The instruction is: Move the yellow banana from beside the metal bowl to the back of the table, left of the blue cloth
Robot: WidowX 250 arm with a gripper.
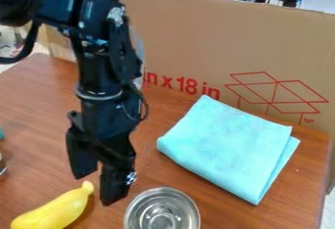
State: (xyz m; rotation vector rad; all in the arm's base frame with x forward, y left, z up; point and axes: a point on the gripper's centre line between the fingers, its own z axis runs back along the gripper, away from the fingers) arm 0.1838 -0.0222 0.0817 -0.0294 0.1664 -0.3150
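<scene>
Brown wood-grain table point(39, 125) under everything; big tan cardboard panel with red print point(196, 42) upright behind. My black arm point(98, 71) hangs down left of centre. Folded light-turquoise cloth point(229, 145) lies flat to the right, well apart from me. My black two-finger gripper point(99, 184): fingers apart, moderately open, nothing seen between them. Round shiny metal bowl point(140, 199) near, on the cloth side. Yellow, smooth, tapered toy point(58, 211) lies on the table at lower left, narrow end right by my fingers; can't tell if touching.

Risks, my judgement: coming straight down could clip that narrow end and roll or spin the toy, since it's rounded. Pinching only the tip would likely let the fat end swing or slip out. Drifting toward the cloth could knock the bowl's rim and tip or slide it.
</scene>
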